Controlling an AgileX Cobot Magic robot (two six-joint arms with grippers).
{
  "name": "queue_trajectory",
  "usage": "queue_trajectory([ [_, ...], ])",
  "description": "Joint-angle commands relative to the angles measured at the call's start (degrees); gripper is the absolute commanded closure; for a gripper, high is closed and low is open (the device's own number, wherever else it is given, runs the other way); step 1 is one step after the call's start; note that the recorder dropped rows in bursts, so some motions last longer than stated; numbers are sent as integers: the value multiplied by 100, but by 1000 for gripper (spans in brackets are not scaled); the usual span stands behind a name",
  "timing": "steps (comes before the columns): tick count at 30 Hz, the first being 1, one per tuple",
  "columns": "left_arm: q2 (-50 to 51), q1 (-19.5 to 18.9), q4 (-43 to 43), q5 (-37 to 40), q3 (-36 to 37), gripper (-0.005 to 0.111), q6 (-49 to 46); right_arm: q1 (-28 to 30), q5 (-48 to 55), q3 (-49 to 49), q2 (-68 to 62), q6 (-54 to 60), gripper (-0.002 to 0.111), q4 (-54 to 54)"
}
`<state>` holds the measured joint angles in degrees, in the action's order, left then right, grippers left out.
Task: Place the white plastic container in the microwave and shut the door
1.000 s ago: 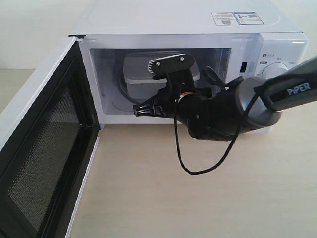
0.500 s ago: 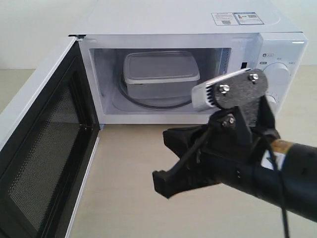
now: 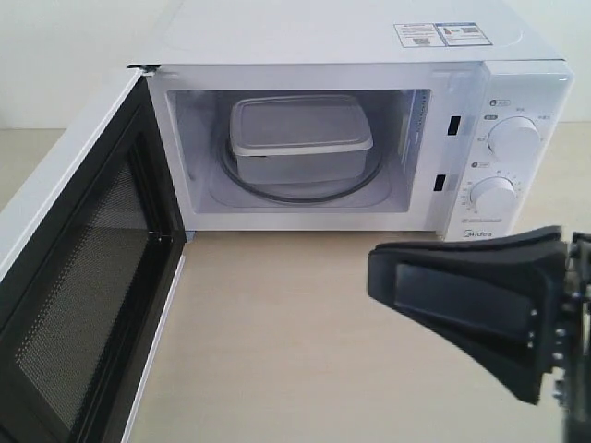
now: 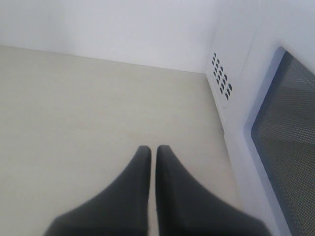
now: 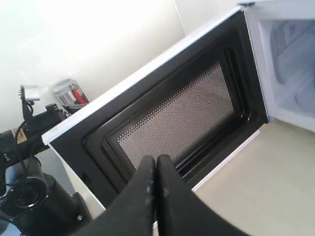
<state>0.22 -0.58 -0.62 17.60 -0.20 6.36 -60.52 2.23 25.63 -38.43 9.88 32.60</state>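
Exterior view showed the white plastic container (image 3: 300,129) inside the open microwave (image 3: 323,37); left claw (image 4: 153,149) and right claw (image 5: 156,160) were closed, empty.

Matte black wedge-shaped right gripper (image 3: 380,275), small pale screw heads (image 3: 533,343) at its rear edge, left gripper (image 4: 152,150) shows two tapered black fingers (image 4: 125,196)

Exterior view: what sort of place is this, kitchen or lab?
Likely a lab test bench, not a home kitchen: a microwave on a pale table, plain white wall behind, and robot arm hardware beside the open door.
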Motion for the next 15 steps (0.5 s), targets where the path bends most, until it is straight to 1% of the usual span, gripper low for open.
queue_trajectory([
  [1,-22,49,3,-6,20,102,52,-4,17,-34,393,502,108,-500],
  [10,-22,49,3,-6,20,102,52,-4,70,-34,529,1105,108,-644],
  [12,-22,49,3,-6,20,102,52,241,222,-34,600,1222,108,-649],
  [15,-22,49,3,-6,20,102,52,998,757,-46,763,1142,108,-624],
])
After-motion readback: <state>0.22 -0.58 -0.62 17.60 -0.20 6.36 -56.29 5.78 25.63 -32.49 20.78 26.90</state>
